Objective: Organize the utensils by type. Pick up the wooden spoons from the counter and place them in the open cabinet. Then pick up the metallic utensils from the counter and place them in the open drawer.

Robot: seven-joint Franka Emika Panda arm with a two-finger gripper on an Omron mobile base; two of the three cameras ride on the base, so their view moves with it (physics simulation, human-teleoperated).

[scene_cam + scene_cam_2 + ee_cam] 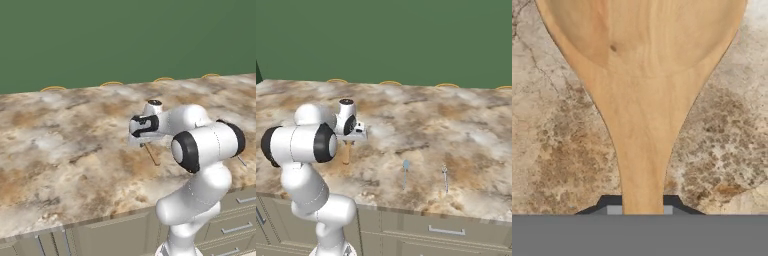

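Reaching low over the counter point(75, 135), left base view: arm folded forward, gripper point(143, 142) down at the wooden spoon point(151, 154). Right base view: wrist vertical, spoon handle below it; silver spoon point(405, 172) and fork point(445, 179) lie apart, rightward. Hand view: fingertips point(614, 210) touching the handle's sides, jaws narrow.

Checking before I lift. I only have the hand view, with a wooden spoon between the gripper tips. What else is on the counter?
Observer: A small metal spoon and a thin fork lie on the counter, off to the arm's right and near the front edge.
Operator: Touching each other?
Observer: No, they lie apart, roughly parallel.
Operator: Which way does the wooden spoon handle run?
Observer: From under the gripper toward the counter's front edge.
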